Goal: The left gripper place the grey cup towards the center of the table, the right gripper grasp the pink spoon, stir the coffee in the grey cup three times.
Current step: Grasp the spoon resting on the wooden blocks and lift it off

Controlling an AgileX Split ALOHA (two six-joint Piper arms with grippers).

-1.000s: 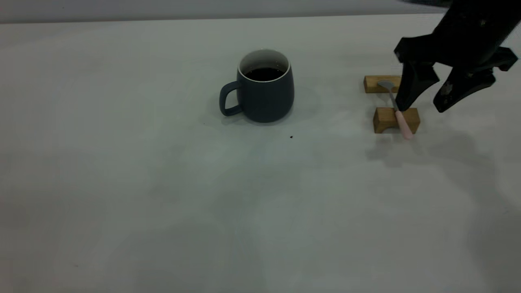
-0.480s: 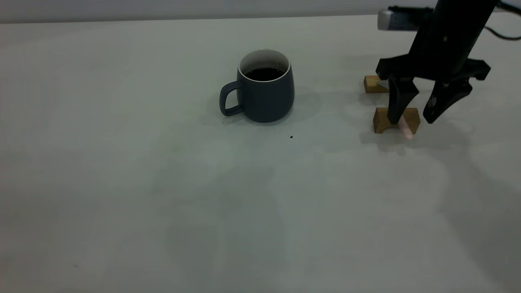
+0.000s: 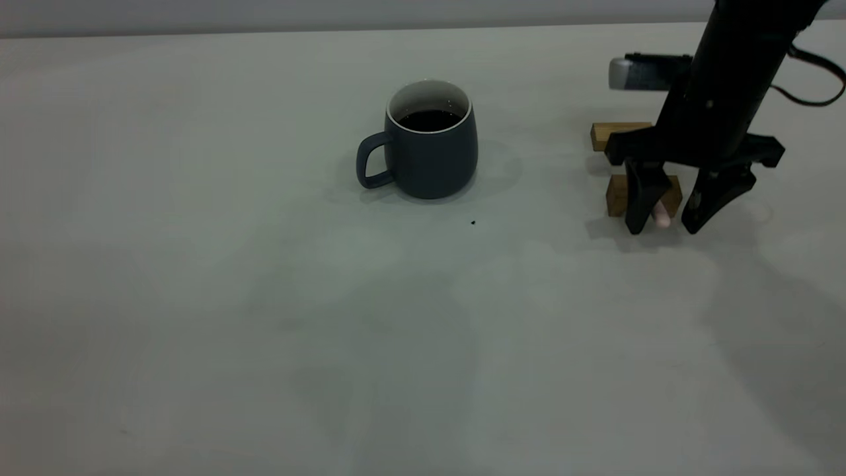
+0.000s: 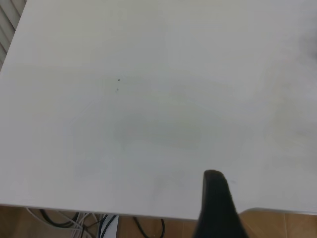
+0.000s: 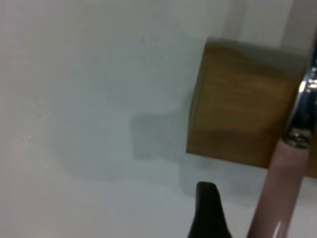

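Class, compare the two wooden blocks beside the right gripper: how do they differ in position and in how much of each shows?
The near wooden block stands between the far wooden block and the camera. The near one is partly behind the open right gripper; the far one is hidden only at one end. The pink spoon pokes out by the near block. Both are light brown wood.

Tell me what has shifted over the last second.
The right pincer came down and now straddles the pale pink handle of the pink spoon over the near wooden block, fingers open, nothing gripped. The dark grey cup of coffee has not moved.
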